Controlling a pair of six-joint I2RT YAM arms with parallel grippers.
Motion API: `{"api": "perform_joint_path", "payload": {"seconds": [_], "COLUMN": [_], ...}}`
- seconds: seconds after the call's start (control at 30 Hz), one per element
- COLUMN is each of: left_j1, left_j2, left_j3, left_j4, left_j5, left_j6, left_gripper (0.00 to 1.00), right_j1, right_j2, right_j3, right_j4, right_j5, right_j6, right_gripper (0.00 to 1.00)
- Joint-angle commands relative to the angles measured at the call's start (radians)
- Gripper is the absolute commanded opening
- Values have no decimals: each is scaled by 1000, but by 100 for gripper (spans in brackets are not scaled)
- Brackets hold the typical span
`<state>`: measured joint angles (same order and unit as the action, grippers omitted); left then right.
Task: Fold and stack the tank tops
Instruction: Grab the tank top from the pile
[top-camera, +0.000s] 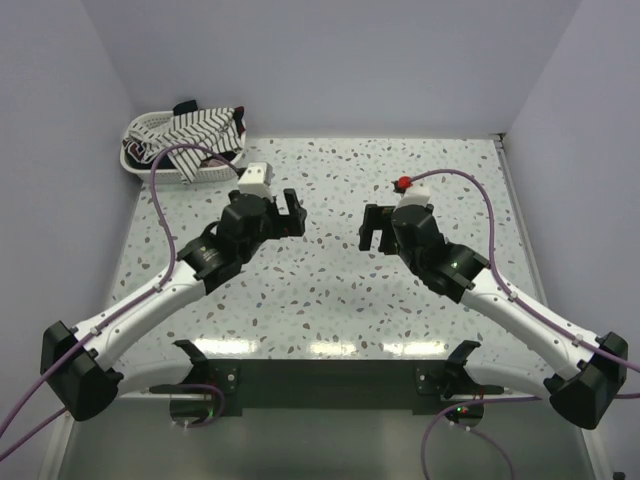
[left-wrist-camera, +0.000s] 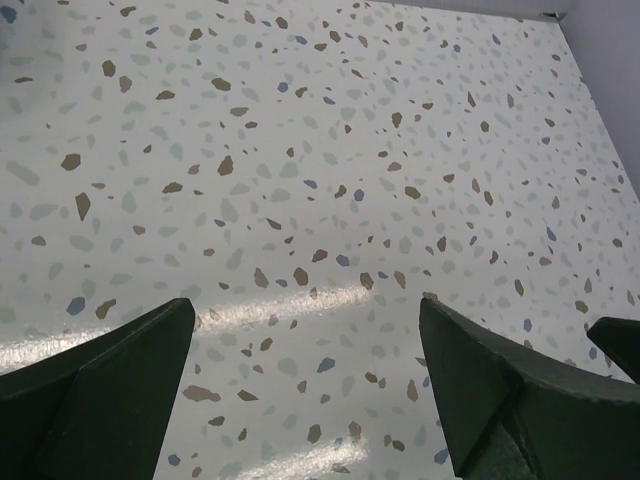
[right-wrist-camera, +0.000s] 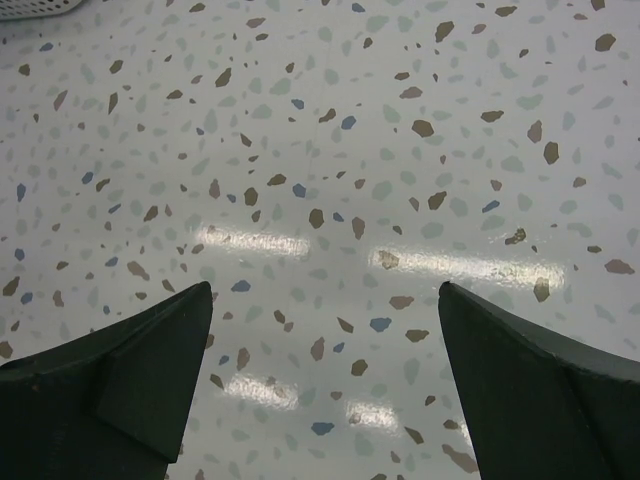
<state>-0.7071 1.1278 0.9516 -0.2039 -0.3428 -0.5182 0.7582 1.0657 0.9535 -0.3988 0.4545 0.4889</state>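
Tank tops (top-camera: 203, 128) are all heaped in the white basket (top-camera: 135, 158), striped one on top, with a dark one tucked under it. Right of the basket and a bit nearer, the left gripper (top-camera: 293, 212) hangs over the speckled bench (top-camera: 330, 300), jaws spread wide, gripping nothing. Further right of the basket is the right gripper (top-camera: 368, 230), same deal: wide open, nothing in it.

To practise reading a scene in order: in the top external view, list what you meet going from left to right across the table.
The white basket holding the tank tops → left end effector → right end effector.
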Motion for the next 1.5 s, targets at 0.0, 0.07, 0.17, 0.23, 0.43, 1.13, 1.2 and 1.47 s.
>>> {"api": "perform_joint_path", "payload": {"seconds": [0.0, 0.07, 0.17, 0.23, 0.43, 1.13, 1.2, 1.47], "left_j1": [12, 27, 125, 266, 480, 695, 698, 707], "left_j2": [7, 39, 107, 171, 430, 1047, 1064, 1116], "left_j3": [50, 87, 159, 229, 496, 1062, 1072, 1099], "left_j4": [11, -9, -41, -57, -66, -203, -201, -166], "left_j5": [-125, -179, -229, -188, -307, -450, -461, -455], "left_j6": [-54, -86, -164, -209, -201, -166, -172, -164], "left_gripper": [100, 100, 100, 100, 97, 81, 81, 79], "right_j1": [0, 0, 0, 0, 0, -2, -2, -2], "right_j2": [-15, -16, -12, -1, 40, 66, 80, 129], "right_j3": [11, 8, 11, 25, 34, -9, -9, -7], "right_j4": [-9, -15, -32, -52, -69, -40, -38, -28], "right_j5": [15, 6, -14, -17, -77, -117, -122, -131], "right_j6": [-3, -3, 2, 5, 33, 28, 30, 24], "right_gripper": [99, 99, 99, 99, 99, 98, 98, 98]}}
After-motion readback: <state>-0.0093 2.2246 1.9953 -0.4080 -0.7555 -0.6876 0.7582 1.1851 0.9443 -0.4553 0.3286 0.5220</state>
